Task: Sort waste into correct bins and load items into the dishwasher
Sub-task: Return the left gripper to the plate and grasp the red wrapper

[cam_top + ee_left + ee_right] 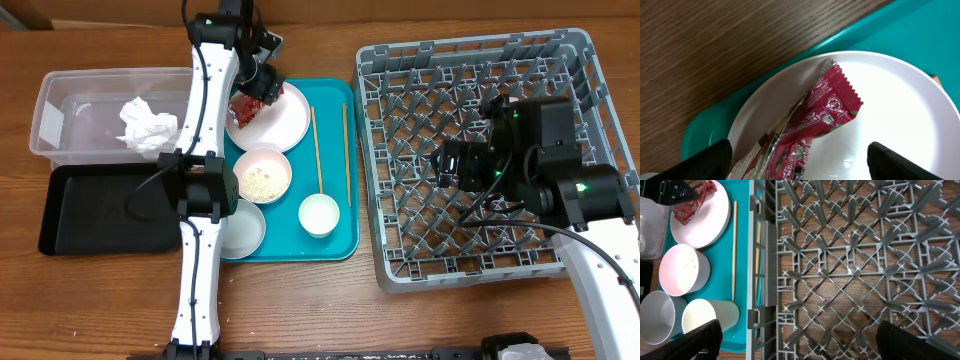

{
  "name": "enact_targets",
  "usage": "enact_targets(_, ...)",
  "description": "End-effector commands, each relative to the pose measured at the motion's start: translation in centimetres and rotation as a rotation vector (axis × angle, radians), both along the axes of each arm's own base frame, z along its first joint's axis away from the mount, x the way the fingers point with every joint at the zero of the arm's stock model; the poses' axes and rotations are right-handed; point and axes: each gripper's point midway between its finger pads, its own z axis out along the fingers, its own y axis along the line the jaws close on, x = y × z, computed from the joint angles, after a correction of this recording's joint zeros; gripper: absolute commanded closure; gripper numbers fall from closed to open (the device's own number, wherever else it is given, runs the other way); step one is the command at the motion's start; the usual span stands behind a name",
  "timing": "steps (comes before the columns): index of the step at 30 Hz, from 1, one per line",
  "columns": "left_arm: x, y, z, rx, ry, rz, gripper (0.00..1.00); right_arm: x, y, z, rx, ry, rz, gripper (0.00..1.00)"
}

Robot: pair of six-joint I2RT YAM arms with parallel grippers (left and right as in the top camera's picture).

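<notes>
A red wrapper [245, 108] lies on the pale pink plate [290, 125] at the back of the teal tray. My left gripper [258, 88] hangs just above it, open. In the left wrist view the fingers [800, 162] straddle the wrapper [815, 120] on the plate [890, 100]. A crumpled white napkin [148, 127] lies in the clear tub [60, 110]. The bowl [262, 175] holds rice scraps. My right gripper [450, 163] is open and empty above the grey dish rack [420, 230], whose lattice floor [850, 270] shows between the fingers [800, 340].
The teal tray [340, 240] also carries a small dish [245, 230], a white cup [319, 214] and two chopsticks [316, 150]. The black tray [90, 210] lies in front of the tub. The left arm reaches over the tray's left edge.
</notes>
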Motion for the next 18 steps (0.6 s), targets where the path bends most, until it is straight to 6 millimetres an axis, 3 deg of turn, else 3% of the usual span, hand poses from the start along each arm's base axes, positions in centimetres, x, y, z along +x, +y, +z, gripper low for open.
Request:
enact_targets(1, -0.6, -0.7, -1.5, -0.014, 0.038, -0.023, 0.13, 0.5, -0.2, 1.0, -0.007, -0.031, -0.004, 0.00)
enact_targets(11, -2.1, -0.7, -4.0, -0.005, 0.125, -0.023, 0.18, 0.5, -0.2, 1.0, -0.007, -0.031, -0.003, 0.00)
enact_targets(18, -2.1, -0.7, -4.1, -0.005, 0.124, -0.021, 0.25, 0.5, -0.2, 1.0, -0.007, -0.031, -0.004, 0.00)
